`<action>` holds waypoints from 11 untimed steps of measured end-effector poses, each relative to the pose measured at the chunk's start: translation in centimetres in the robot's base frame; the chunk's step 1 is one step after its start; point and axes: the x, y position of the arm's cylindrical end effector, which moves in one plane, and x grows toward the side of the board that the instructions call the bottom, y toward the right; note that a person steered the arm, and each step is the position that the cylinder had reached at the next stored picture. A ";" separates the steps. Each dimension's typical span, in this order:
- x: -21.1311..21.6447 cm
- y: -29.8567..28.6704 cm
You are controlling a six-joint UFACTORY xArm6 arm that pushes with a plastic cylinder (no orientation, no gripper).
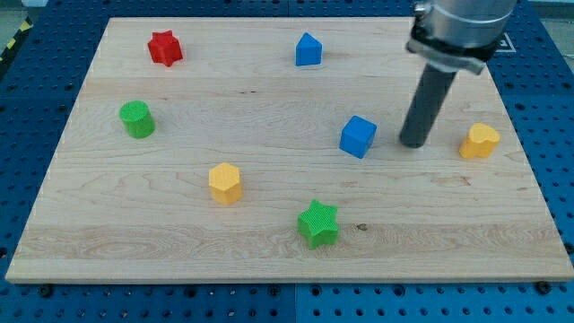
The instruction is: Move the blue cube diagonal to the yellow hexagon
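Observation:
The blue cube (pixel 358 136) sits right of the board's middle. The yellow hexagon (pixel 225 183) lies to the lower left of it, well apart. My tip (pixel 413 143) rests on the board just to the right of the blue cube, with a small gap between them. The dark rod rises from the tip toward the view's top right.
On the wooden board (pixel 269 251) there are also a red star (pixel 165 48) at top left, a green cylinder (pixel 137 118) at left, a blue house-shaped block (pixel 308 49) at top, a green star (pixel 318 223) near the bottom and a yellow heart-shaped block (pixel 480 141) at right.

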 end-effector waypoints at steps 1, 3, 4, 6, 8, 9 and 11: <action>0.1 -7.5; -1.8 -7.9; -3.3 -4.3; -5.5 -12.1; -3.2 -21.1; -3.0 -22.5; -3.4 -24.3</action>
